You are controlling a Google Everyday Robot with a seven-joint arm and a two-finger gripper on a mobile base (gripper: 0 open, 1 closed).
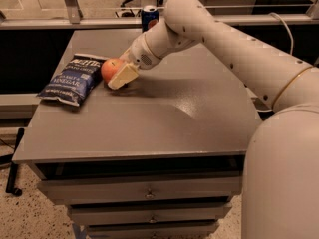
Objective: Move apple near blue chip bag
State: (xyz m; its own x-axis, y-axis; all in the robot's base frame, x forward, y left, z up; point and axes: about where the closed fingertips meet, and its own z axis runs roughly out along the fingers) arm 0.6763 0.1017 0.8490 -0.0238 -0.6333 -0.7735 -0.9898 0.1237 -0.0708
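Nearest, drawer fronts sit under the grey counter, whose near half is bare and flat. At the far left lies the blue chip bag, its long axis running about 1 to 7 o'clock. The apple is just beside the bag's right edge; contact cannot be judged. The pincer is letting go of the apple, with a cream finger across its right side. From the pincer the bag lies at 9 o'clock. Beyond, at 12 o'clock, stands a blue Pepsi can.
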